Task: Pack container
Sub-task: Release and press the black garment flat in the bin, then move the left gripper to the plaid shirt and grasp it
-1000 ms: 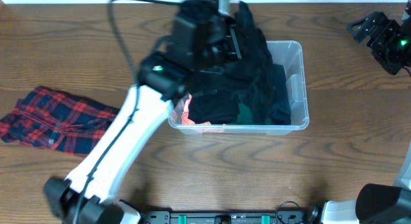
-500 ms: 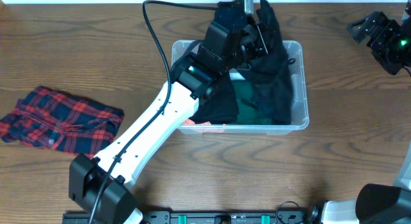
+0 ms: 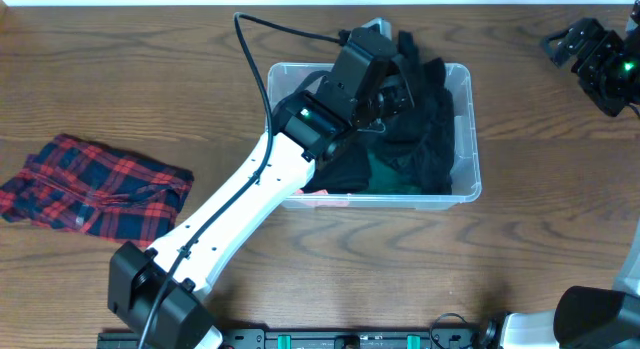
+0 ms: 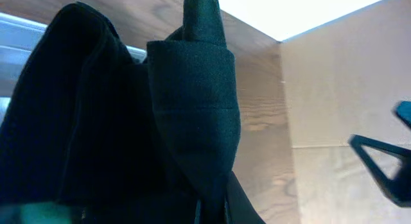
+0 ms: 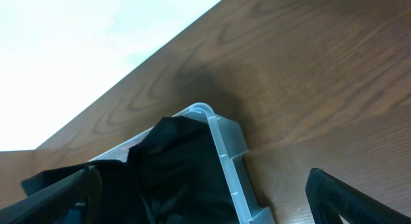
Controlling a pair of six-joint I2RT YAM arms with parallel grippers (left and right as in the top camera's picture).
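The clear plastic container [image 3: 466, 139] stands at the table's middle, holding dark clothes with a green piece [image 3: 385, 171]. My left gripper [image 3: 398, 81] reaches over its far side and is shut on a black garment [image 3: 430, 109] that drapes down into the container. In the left wrist view the black garment [image 4: 128, 121] fills the frame above the closed fingers [image 4: 212, 212]. My right gripper [image 3: 590, 49] is open and empty at the far right. Its wrist view shows the container's corner [image 5: 226, 147] and the black garment [image 5: 173, 176] between its spread fingers [image 5: 202, 179].
A red and blue plaid cloth [image 3: 95, 184] lies crumpled on the wooden table at the left. A pink item [image 3: 302, 191] shows at the container's front left corner. The left arm's cable [image 3: 255, 59] loops over the container's left side.
My left gripper has moved right and down over the container, and the black garment has sunk lower into it. The right arm has not moved.
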